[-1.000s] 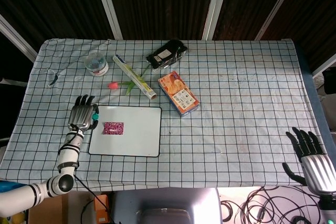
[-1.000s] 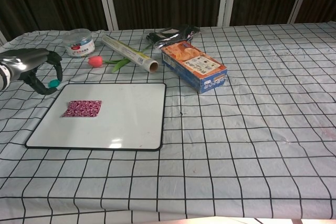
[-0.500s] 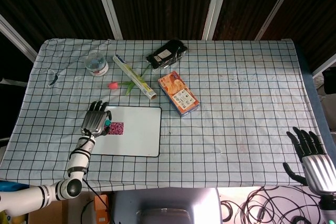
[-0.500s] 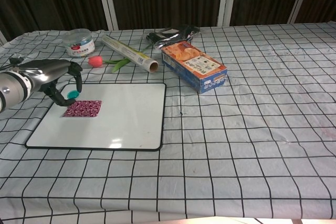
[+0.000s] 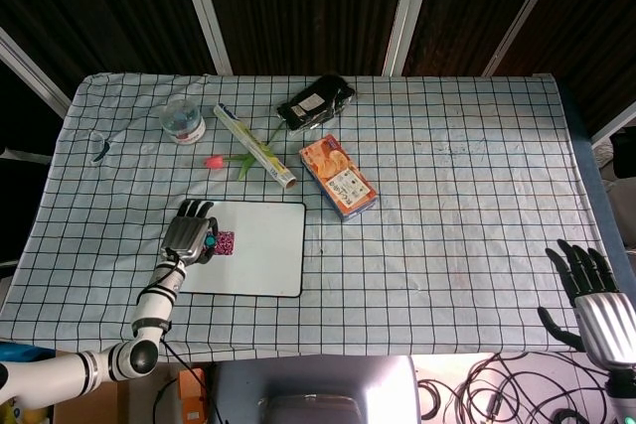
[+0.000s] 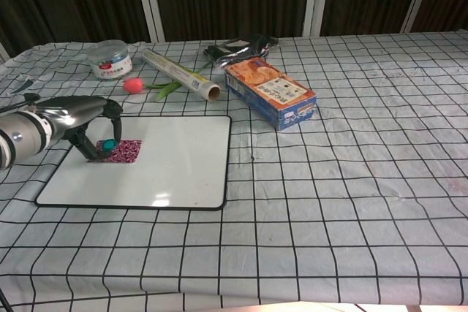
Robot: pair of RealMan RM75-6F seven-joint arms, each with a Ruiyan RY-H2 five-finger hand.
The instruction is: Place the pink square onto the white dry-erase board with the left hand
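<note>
My left hand (image 6: 91, 131) has swung in from the board's left edge over the last second and now sits over the pink square (image 6: 126, 149), fingers curled around a small teal thing over its left part; whether that thing is touching the square yet, I can't tell from here. The square lies flat on the board (image 6: 175, 166), left of centre, same spot as before, so the placing looks done and I'm now bringing the teal thing over it. Past the board, the foil roll (image 6: 179, 73), flower (image 6: 134, 85) and orange box (image 6: 270, 91) haven't budged. Far right, my right hand (image 5: 592, 297) hangs off the bench edge, fingers spread, holding nothing.
</note>
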